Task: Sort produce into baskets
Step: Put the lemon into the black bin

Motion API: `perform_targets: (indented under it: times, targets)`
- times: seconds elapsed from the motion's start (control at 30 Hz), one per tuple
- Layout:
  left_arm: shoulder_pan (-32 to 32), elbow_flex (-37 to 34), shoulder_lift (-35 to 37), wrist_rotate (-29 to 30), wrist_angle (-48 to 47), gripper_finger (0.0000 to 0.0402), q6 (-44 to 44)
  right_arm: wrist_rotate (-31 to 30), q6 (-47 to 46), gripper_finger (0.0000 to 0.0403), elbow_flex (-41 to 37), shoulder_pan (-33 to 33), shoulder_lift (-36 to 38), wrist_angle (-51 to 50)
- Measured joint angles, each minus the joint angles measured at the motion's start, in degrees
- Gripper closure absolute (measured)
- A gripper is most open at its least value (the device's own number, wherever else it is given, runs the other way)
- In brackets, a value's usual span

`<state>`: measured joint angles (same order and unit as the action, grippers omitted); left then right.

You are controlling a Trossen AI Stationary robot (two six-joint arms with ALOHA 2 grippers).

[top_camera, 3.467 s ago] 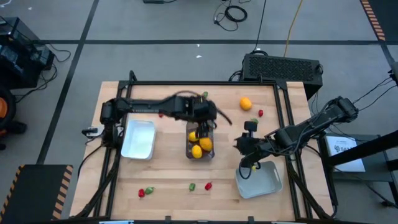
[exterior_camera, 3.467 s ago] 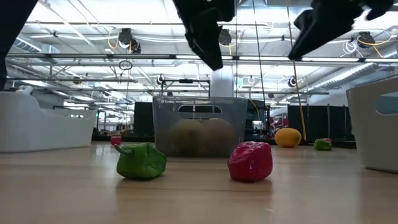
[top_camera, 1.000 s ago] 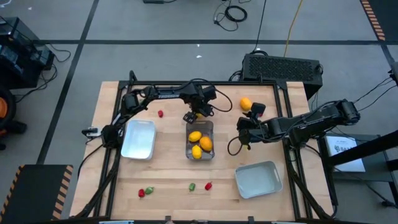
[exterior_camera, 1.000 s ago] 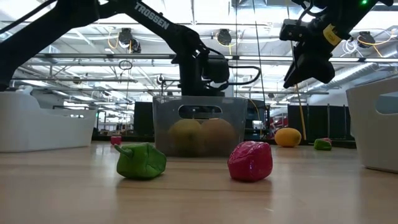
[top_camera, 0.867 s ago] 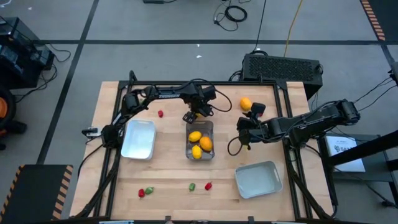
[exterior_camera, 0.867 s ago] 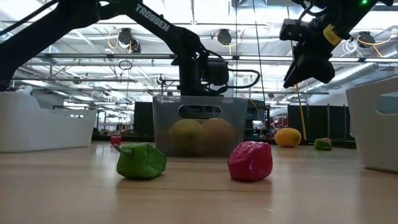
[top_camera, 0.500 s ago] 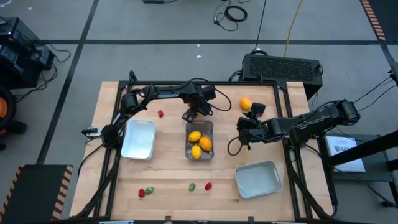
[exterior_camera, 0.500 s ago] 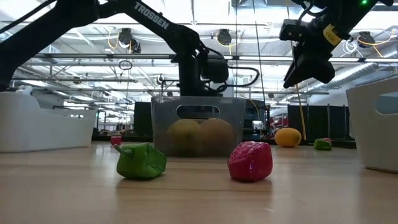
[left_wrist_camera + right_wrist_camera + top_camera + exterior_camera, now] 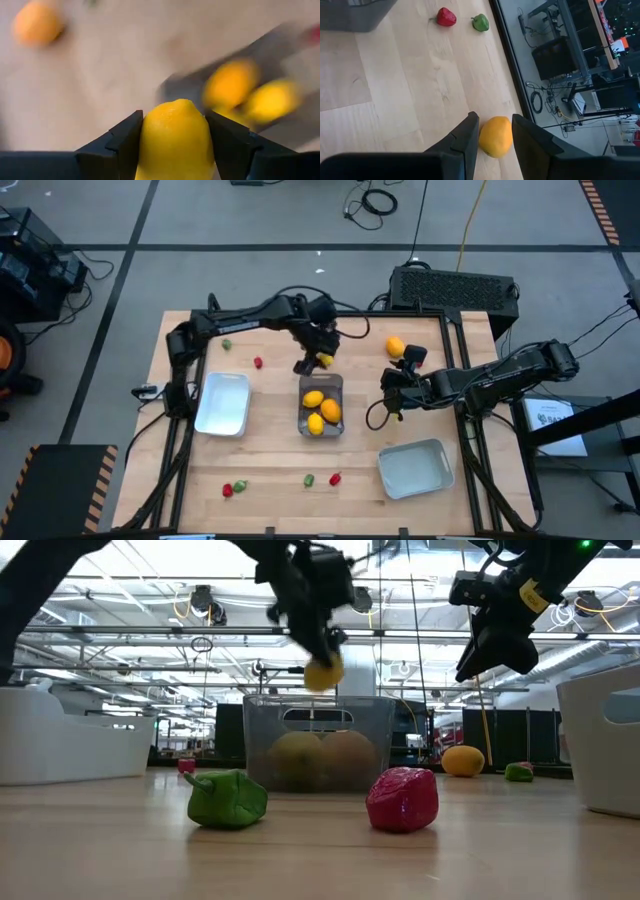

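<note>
My left gripper (image 9: 318, 358) is shut on a yellow lemon (image 9: 174, 140) just past the far end of the clear bin (image 9: 321, 406), which holds two more lemons. In the low view the gripper (image 9: 312, 635) hangs above the bin's rim (image 9: 320, 700). My right gripper (image 9: 495, 120) is open and empty, raised above an orange lemon (image 9: 495, 136) that lies on the table at the far right (image 9: 396, 346). My left gripper pinches the yellow lemon by its two sides (image 9: 147, 135) between its two fingers. The lemon's rounded end sticks out past the fingertips. The fingers slant down from above, and the lemon (image 9: 322, 672) hangs below them, lifted clear of the table and the bin.
A white tray (image 9: 222, 402) stands left of the clear bin, a grey-blue tray (image 9: 415, 468) at the near right. Small red and green pieces lie at the far left (image 9: 258, 363), along the near edge (image 9: 335, 478) and by the right arm (image 9: 446, 16).
My left gripper has risen from table height behind the clear bin, carrying the yellow lemon, which now hangs above the bin's rim. The left arm has swung toward the table's far edge.
</note>
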<state>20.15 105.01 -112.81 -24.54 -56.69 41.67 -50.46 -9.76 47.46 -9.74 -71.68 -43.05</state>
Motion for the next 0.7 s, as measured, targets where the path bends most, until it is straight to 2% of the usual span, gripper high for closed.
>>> perform_targets:
  times: [0.1,0.3,0.5,0.7]
  targets:
    - [-0.7,0.0,0.7,-10.1,0.4,0.0199,-0.9,-0.1,0.0,0.0294,0.0,0.0,0.0,0.0]
    - [-3.5,-0.4,-1.2,-10.9,1.4,0.0198,-0.7,-0.2,0.0,0.0294,0.0,0.0,0.0,0.0]
    - [-5.7,-0.5,-5.0,-7.3,2.9,0.0198,-0.8,-0.2,0.0,0.0294,0.0,0.0,0.0,0.1]
    - [-7.0,-0.5,-7.8,3.9,3.6,0.0198,-0.8,-0.2,0.0,0.0294,0.0,0.0,0.0,0.1]
